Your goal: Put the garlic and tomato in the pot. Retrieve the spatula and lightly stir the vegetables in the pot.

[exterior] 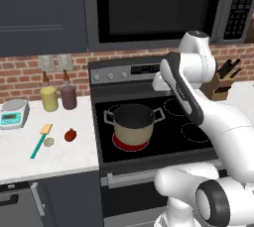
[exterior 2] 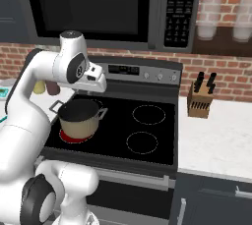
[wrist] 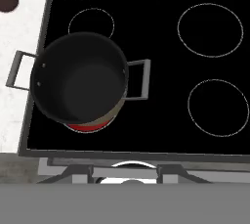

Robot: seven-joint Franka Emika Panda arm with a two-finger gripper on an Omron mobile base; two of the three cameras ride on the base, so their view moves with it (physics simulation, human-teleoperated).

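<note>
Hand view looks down on the stove, but the fingers are not clear there, so I cannot tell how open they are; the pot (wrist: 78, 78) sits at centre left on a red burner (wrist: 90, 126); in left base view, garlic (exterior: 48, 141), tomato (exterior: 70, 135) and spatula (exterior: 41, 141) lie at middle left on the counter (exterior: 59, 159).

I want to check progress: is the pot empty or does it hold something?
Empty. The hand view looks into the pot and shows bare dark bottom; garlic and tomato lie on the counter.
</note>
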